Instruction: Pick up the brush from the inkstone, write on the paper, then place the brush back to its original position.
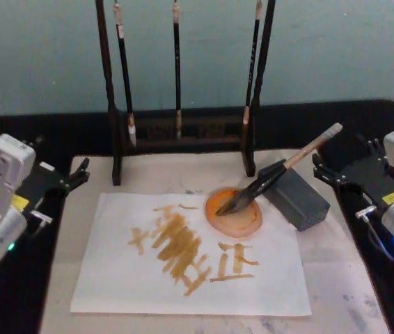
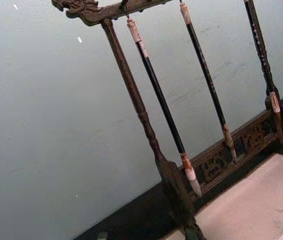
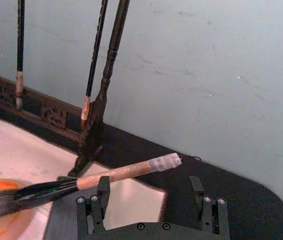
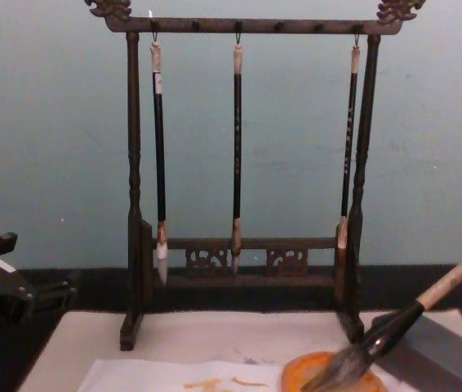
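The brush [image 1: 266, 177] lies propped, with its bristles down in the inkstone [image 1: 244, 221] and its handle leaning on the grey block [image 1: 301, 202], pale end pointing up and out toward my right arm. The inkstone sits on the far right corner of the paper [image 1: 113, 278], which already carries orange-yellow strokes. The right gripper [image 3: 150, 184] is released, jaws apart and holding nothing, moving slowly near the handle end. In the right wrist view the handle crosses in front of one finger [image 3: 102, 186] rather than lying squarely between the two. The left gripper [image 1: 77, 175] is idle at the left edge of the beige mat [image 1: 336, 278]; it is open and empty. Nothing is grasped, but the right arm is on the move, with the pick either not begun or the brush already back.

There are several risks if I go for the grab. With that off-centre line-up, closing could nudge the handle instead of clamping it, and the round handle looks ready to roll off the block. That would swing the loaded bristles across the paper and smear it. A push along the handle could also shove or tip the shallow inkstone, which sits loose on the sheet. The stand's right post [image 1: 251, 139] and the nearest thin black brush [image 1: 248, 115] hang just behind the dish, so a steep lift could clip them. Wet bristles may drip on the way over.
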`<state>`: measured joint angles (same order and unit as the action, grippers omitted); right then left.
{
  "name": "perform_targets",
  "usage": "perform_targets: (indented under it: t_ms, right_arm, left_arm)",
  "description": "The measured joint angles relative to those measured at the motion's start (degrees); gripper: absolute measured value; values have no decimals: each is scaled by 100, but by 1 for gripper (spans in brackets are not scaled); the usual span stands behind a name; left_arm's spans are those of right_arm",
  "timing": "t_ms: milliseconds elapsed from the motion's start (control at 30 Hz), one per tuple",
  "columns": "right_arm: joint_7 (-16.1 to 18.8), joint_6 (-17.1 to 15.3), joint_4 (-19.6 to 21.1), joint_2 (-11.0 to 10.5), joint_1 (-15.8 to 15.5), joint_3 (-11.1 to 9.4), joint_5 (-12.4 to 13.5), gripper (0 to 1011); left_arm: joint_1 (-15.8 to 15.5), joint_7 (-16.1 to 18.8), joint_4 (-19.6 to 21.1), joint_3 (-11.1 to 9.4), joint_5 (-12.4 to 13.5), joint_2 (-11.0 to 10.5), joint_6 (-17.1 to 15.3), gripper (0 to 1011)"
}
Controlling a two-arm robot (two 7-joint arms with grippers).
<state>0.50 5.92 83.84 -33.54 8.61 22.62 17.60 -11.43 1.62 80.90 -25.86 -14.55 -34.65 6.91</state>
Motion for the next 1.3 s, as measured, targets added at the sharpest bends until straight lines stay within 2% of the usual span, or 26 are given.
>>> perform_targets:
  t_ms: [167,433,467,500,533,600,633,667,700,900,1033,1300]
  right_arm:
    - [133,-177,244,62,-211,-205,359,1000]
    - [403,-574,517,318,-517,-593,1186,1000]
    - [454,-660,535,391,-548,-671,1349,1000]
    - [454,-660,535,391,-548,-671,1349,1000]
    - [513,-761,543,460,-571,-748,1540,1000]
    - [579,-872,543,539,-586,-826,1727,1000]
    - [641,-984,539,608,-592,-898,1901,1000]
    - [693,-1106,529,688,-593,-974,2082,1000]
    - [693,-1106,529,688,-593,-974,2082,1000]
    - [853,-1582,409,996,-520,-1210,2723,1000]
    - [873,-1729,320,1081,-449,-1249,2964,1000]
    - [826,-2042,85,1302,-233,-1331,3619,1000]
  left_arm:
    - [0,0,0,0,0,0,0,1010]
    - [0,0,0,0,0,0,0,1010]
    - [0,0,0,0,0,0,0,1010]
    - [0,0,0,0,0,0,0,1010]
    - [0,0,0,0,0,0,0,1010]
    - [0,0,0,0,0,0,0,1010]
    - [0,0,0,0,0,0,0,1009]
    - [0,0,0,0,0,0,0,1010]
    - [0,0,0,0,0,0,0,1010]
    - [0,0,0,0,0,0,0,1010]
    - [0,0,0,0,0,0,0,1010]
    - [0,0,0,0,0,0,0,1010]
